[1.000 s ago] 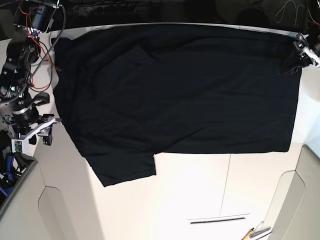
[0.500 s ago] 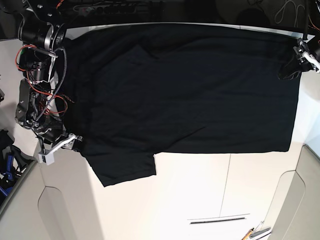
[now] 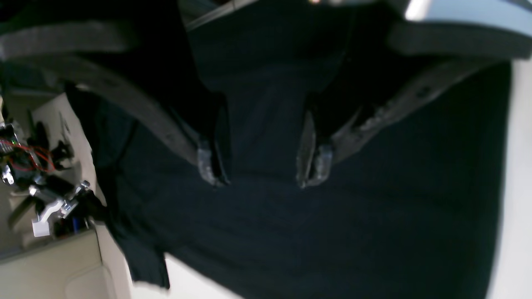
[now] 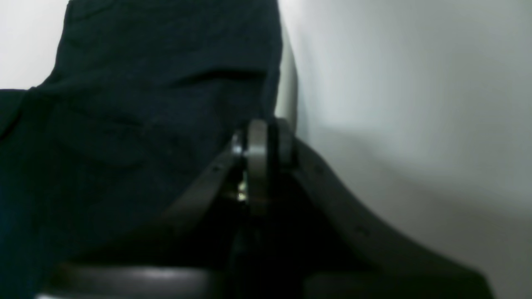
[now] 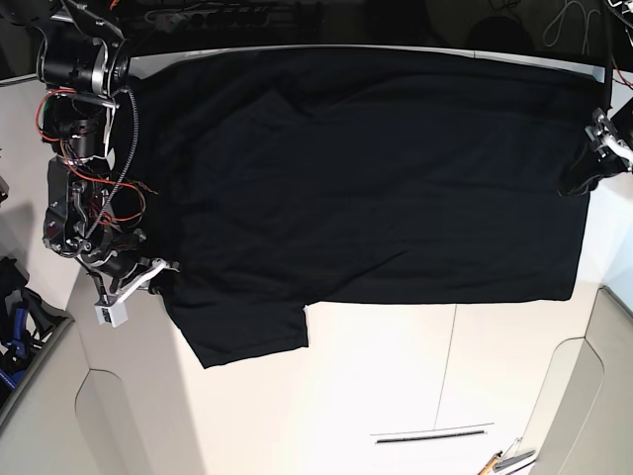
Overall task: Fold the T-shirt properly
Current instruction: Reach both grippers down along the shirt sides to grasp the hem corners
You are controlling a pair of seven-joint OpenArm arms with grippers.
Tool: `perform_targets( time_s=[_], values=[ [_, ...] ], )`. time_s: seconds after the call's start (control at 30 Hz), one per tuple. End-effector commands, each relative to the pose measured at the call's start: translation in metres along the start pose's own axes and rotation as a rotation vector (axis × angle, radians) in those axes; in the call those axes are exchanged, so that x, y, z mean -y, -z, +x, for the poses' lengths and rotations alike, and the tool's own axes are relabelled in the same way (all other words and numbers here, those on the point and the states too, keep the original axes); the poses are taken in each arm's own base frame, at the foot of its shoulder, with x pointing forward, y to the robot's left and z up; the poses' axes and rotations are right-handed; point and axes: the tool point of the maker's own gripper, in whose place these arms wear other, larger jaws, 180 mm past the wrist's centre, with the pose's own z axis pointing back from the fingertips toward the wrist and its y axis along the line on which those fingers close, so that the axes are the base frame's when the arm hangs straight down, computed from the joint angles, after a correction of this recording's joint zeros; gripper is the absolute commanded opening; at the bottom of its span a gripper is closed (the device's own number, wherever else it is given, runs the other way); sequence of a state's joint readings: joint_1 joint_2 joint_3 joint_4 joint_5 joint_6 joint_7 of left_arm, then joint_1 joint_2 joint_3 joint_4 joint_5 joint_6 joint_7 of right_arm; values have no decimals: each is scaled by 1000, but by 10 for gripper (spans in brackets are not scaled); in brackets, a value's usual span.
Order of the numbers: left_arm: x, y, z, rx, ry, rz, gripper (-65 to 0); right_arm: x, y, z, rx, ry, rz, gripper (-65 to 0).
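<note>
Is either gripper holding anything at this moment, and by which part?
The right gripper is shut at the edge of the T-shirt near a sleeve; whether cloth is pinched cannot be told. The left gripper hovers open over the shirt, holding nothing.

The T-shirt (image 5: 366, 178) covered most of the table (image 5: 396, 376), reaching its far edge. Open tabletop lay along the near side, with only a pencil-like item (image 5: 492, 462) near the front corner. The right gripper (image 5: 166, 269) sat closed at the cloth's shoulder edge, its cabled arm (image 5: 84, 148) crowding that side. The left gripper (image 5: 584, 178) hung spread above the hem end, beside a bare strip of table.
</note>
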State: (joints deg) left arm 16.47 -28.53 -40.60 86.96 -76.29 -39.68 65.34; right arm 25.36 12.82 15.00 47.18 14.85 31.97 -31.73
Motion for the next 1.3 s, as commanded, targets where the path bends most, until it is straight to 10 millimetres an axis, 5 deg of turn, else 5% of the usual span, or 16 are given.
perform_targets(
  time_s=[0.0, 0.2, 0.47, 0.7, 1.03, 1.27],
  values=[
    [3, -3, 27, 68, 47, -4, -354, 3, -2, 6, -9, -19, -11, -650],
    [1, 20, 67, 137, 184, 74, -354, 2, -2, 7, -2, -12, -5, -650],
    [17, 94, 88, 64, 450, 138, -354, -3, -2, 11, 21, 19, 18, -650],
    [1, 138, 125, 48, 471, 230, -354, -3, -2, 11, 21, 19, 18, -650],
    [-74, 119, 183, 122, 276, 362, -354, -2, -2, 11, 21, 19, 17, -650],
    [-104, 120, 152, 67, 156, 394, -354, -2, -2, 11, 21, 19, 18, -650]
  ],
)
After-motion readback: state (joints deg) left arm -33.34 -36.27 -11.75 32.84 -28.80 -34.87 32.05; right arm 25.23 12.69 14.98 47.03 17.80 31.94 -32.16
